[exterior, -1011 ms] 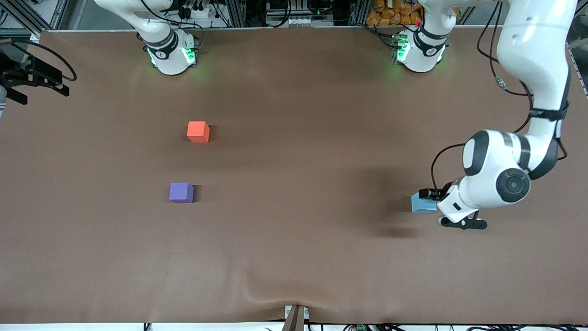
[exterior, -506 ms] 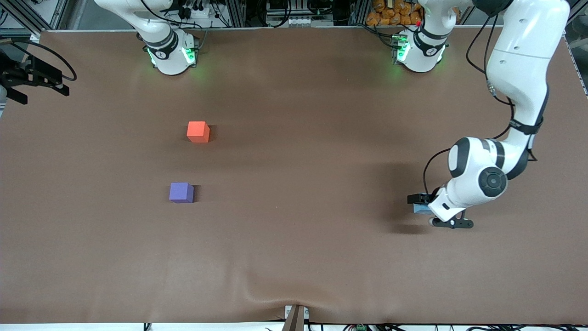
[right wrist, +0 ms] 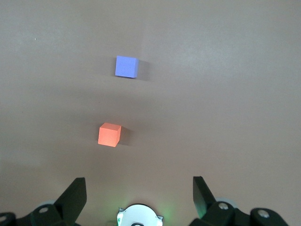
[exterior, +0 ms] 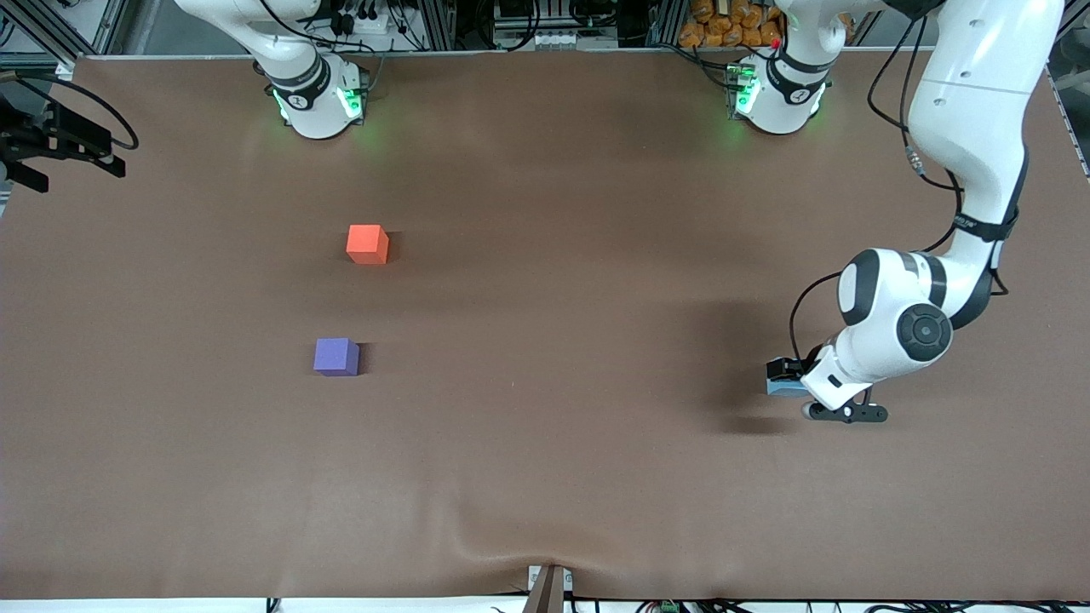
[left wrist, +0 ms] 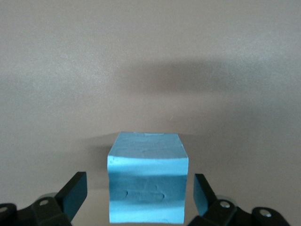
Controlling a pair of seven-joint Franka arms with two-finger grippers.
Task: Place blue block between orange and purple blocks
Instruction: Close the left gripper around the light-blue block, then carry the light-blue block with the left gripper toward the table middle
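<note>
While the blue block [left wrist: 146, 186] sits on the counter [exterior: 545, 477] toward the left arm's end, the left gripper [left wrist: 141, 195] is low around it, with one of the fingers [left wrist: 75, 192] on each side. A small gap shows between each finger and the block, so the fingers are open and do not grip it yet. In the front view only a thin strip of the blue block [exterior: 782, 388] shows under the wrist. I judge that the fingers are placed so in order to close on two opposite flat faces, which should hold a matte cube well.

The orange block [exterior: 367, 243] and the purple block [exterior: 335, 356] stand well apart from the blue one, toward the right arm's end, the purple one nearer to the front camera. The bare space between them is the goal.

The right gripper [right wrist: 138, 197] waits high up, looking down on both blocks, its fingers spread and holding nothing.
</note>
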